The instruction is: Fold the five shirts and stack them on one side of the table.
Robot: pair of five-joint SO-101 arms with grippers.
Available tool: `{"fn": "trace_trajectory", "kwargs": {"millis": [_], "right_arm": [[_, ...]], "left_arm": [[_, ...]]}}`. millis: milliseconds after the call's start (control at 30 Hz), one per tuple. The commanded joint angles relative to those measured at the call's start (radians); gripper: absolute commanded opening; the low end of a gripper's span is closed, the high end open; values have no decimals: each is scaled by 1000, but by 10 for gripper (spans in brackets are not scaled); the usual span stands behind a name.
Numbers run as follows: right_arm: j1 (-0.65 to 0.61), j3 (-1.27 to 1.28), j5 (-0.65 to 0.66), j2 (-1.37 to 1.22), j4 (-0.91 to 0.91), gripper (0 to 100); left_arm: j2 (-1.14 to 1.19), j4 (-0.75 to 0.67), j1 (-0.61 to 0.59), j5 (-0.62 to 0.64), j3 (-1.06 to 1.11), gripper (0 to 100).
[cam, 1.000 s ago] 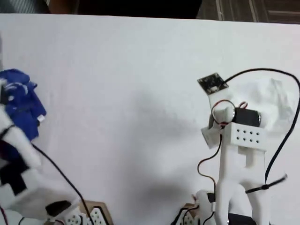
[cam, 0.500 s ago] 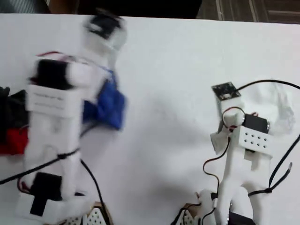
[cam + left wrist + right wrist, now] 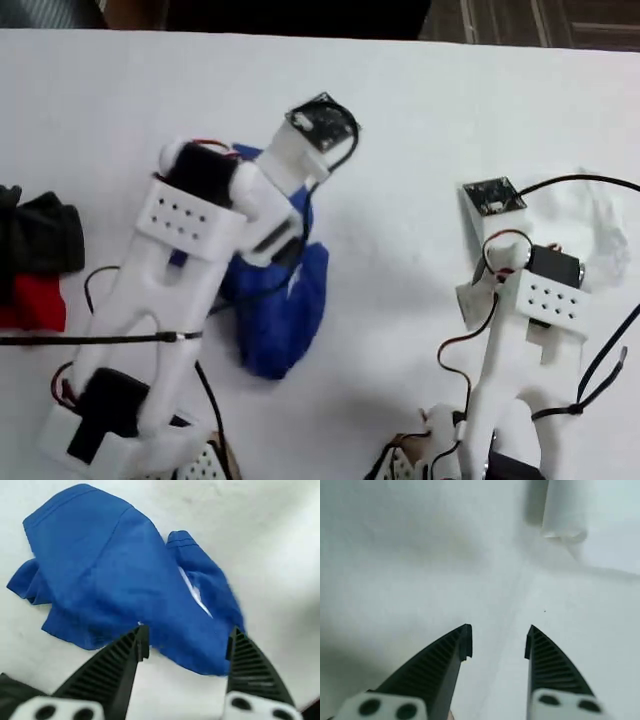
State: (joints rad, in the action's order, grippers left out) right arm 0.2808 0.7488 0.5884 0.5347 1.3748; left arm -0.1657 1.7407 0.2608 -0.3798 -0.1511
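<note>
The two arms stand at the near edge of the white table (image 3: 400, 110). The left arm (image 3: 190, 235) leans out over the blue shirt (image 3: 285, 325). The shirt lies in a crumpled heap a bit left of the middle. The left gripper (image 3: 189, 632) is over it with its two fingers wide apart and nothing between them. The blue cloth is spread out below.

The right arm (image 3: 530, 300) stands on the right side. The right gripper (image 3: 498, 630) is spread apart too and holds nothing. Under it is plain white surface with a soft crease.

At the left edge a red shirt (image 3: 25, 300) lies with a black shirt (image 3: 40, 235) just behind it, touching. Farther back on the right sits a crumpled white shirt (image 3: 590, 215). Past the far edge the room (image 3: 300, 15) is dark, with brown boards (image 3: 560, 20) at the right corner.
</note>
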Motion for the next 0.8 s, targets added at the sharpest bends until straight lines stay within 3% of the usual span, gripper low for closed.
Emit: {"fn": "trace_trajectory", "kwargs": {"millis": [0, 167, 233, 367, 600, 767], "right_arm": [[4, -5, 58, 38, -5, 187], [-104, 11, 264, 39, 30, 187], [-183, 12, 270, 39, 50, 187], [-426, 3, 146, 39, 47, 187], [-970, -29, -49, 30, -5, 187], [-1187, -146, -133, 28, -7, 187]], "left_arm": [[-52, 18, -127, -43, -108, 266], [-43, -5, -400, -120, -79, 265], [-43, -48, -502, -150, -1, 264], [-44, -169, -697, -184, 148, 264], [-44, -345, -970, -203, 280, 264], [-44, -427, -1119, -203, 340, 264]]}}
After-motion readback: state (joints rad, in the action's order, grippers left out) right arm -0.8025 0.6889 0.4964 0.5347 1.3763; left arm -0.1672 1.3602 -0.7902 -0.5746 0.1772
